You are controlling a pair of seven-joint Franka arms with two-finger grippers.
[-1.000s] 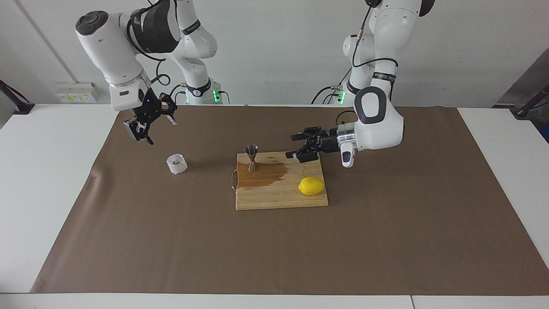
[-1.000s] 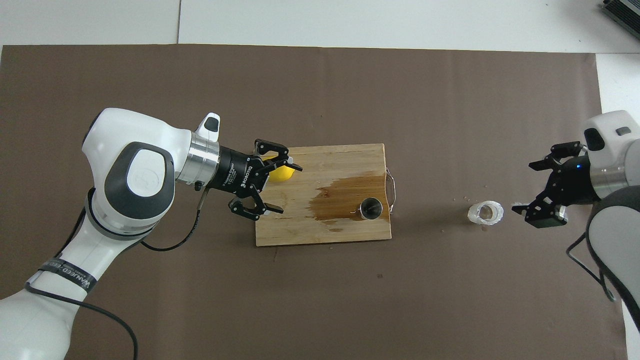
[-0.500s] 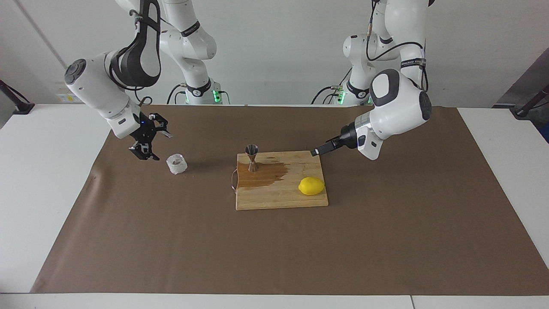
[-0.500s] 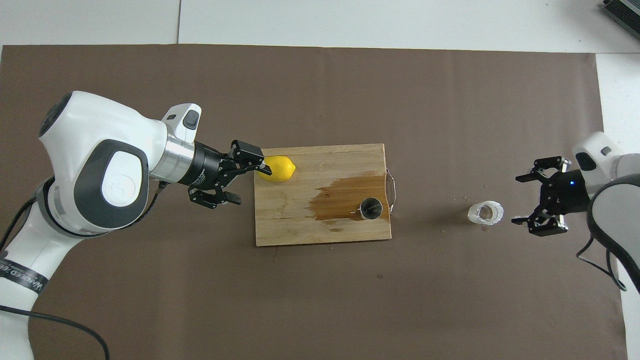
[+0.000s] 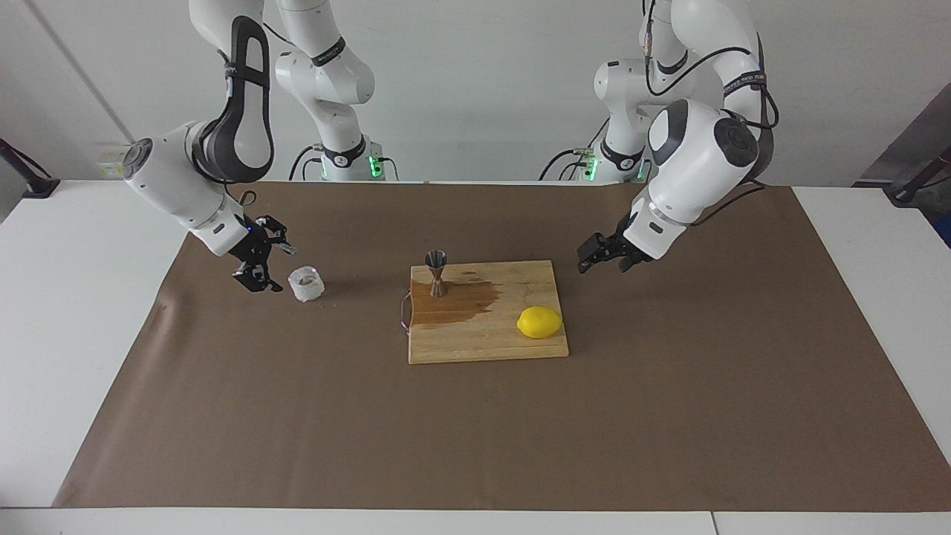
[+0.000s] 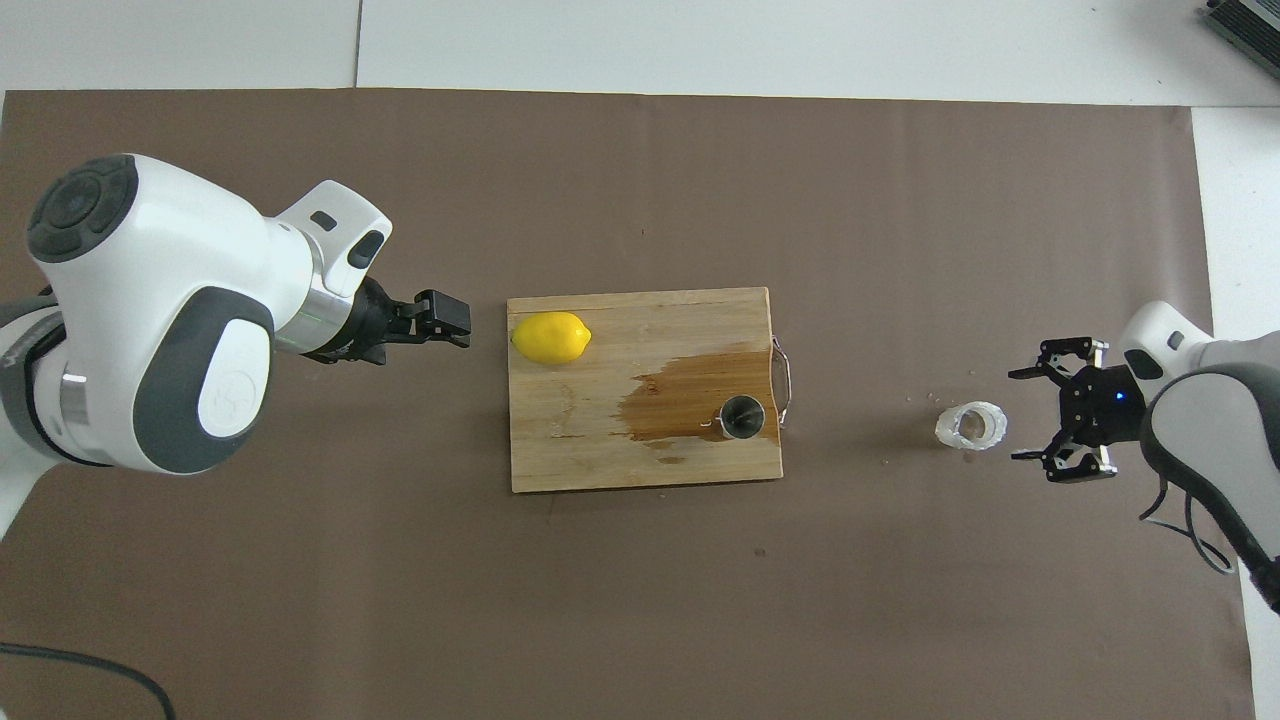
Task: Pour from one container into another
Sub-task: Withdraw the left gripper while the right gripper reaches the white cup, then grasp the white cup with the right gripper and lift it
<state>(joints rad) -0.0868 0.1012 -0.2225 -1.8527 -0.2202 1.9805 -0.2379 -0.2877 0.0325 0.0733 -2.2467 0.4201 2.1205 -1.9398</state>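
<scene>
Overhead view: one squat clear whitish glass tumbler stands on the brown paper sheet covering the bench, toward the right arm's end; its contents are unreadable. One shiny steel hourglass jigger stands upright on one wooden cutting board, in a brown wet stain. One yellow lemon shares the board. Right end effector, released, sits just beside the tumbler; left end effector, released, hangs beside the board.
</scene>
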